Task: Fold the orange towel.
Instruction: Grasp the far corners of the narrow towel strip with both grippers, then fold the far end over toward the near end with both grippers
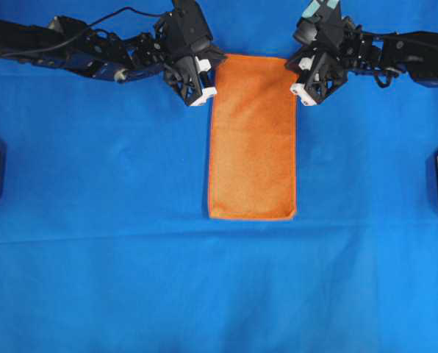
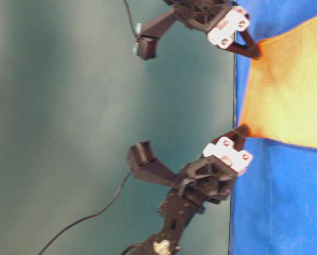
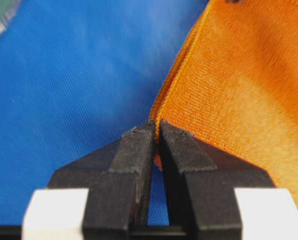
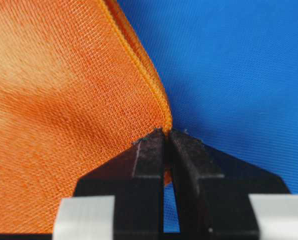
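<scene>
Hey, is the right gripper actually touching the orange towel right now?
Touching. The right wrist view shows the right gripper shut on the hemmed corner of the orange towel, fabric pinched between its fingertips.

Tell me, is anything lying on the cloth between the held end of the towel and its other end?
Nothing visible. The left gripper and right gripper pinch the orange towel at its far corners; only bare blue cloth surrounds it.

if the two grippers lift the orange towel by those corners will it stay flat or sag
Probably sag: the orange towel is thin, soft cloth, and the corner pinched by the left gripper already curls. It is likely light, since small pinches by that and the right gripper raise its edge. The fuzzy weave should resist slipping.
</scene>
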Action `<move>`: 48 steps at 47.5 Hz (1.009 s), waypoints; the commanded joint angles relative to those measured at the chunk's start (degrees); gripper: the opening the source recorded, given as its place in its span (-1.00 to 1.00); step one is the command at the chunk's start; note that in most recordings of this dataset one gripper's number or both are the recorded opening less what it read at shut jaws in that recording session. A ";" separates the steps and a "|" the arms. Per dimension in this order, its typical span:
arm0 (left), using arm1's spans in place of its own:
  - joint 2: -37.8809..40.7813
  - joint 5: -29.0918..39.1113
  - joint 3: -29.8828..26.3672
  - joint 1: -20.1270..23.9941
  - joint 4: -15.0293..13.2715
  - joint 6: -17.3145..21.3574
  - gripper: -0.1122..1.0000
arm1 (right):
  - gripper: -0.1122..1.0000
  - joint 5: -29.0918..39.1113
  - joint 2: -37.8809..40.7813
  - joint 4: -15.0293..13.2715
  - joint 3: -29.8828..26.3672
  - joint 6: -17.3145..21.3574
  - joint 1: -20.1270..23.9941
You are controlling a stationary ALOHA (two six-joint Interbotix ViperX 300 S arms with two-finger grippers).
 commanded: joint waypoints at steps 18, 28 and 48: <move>-5.19 0.18 1.49 -0.97 0.00 0.18 -0.76 | -0.73 0.79 -6.59 1.23 1.49 0.18 1.05; -9.32 2.29 3.16 -4.92 0.00 0.26 -0.76 | -0.73 3.43 -10.99 2.72 3.25 0.35 5.89; -16.26 6.68 9.49 -17.23 0.00 -0.09 -0.76 | -0.73 10.02 -21.18 10.11 8.17 0.35 21.71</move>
